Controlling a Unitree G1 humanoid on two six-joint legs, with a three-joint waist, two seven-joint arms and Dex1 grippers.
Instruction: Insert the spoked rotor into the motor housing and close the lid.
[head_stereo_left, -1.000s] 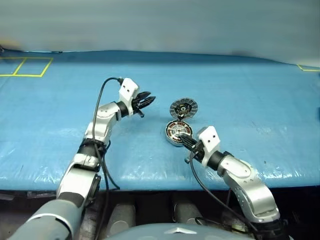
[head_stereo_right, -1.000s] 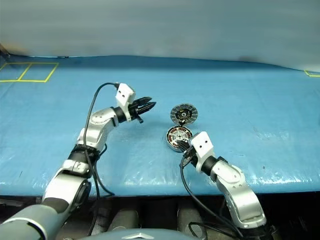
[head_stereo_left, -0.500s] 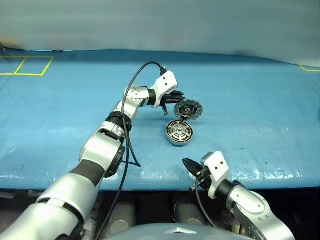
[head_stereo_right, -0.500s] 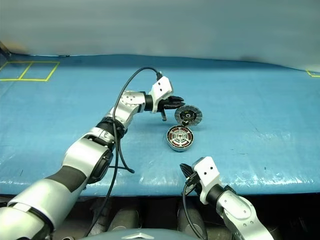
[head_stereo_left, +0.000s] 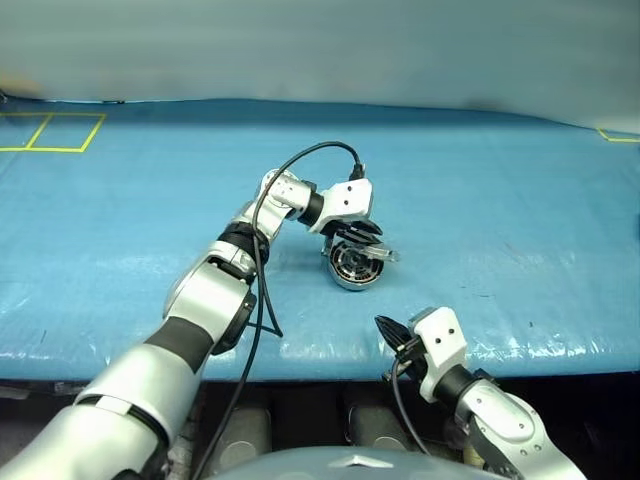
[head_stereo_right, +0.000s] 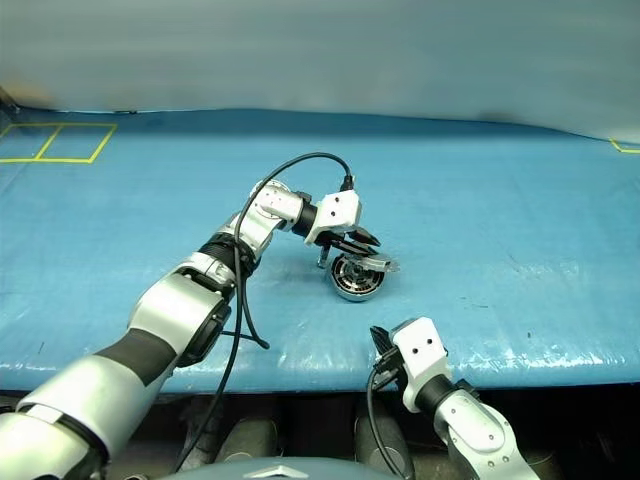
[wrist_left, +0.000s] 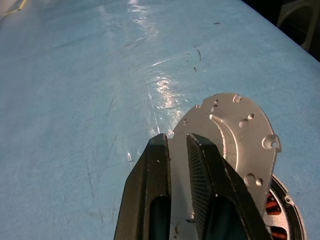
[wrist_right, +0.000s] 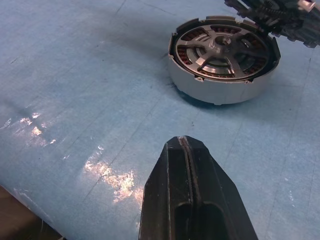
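The motor housing stands on the blue table cover, its copper windings showing around the rim. Inside it the spoked rotor lies flat. The lid hangs tilted low over the housing, pale outer face up. My left gripper is shut on the lid's edge, reaching in from the housing's left. Near the table's front edge, a hand's length short of the housing, my right gripper is shut and holds nothing.
The blue cover spreads over the whole table. Yellow tape squares mark the far left corner. A black cable arcs above my left forearm. The table's front edge runs just behind my right gripper.
My left gripper reached the upright lid, took hold of its edge and swung it down over the housing. My right gripper drew back from the housing to the front edge.
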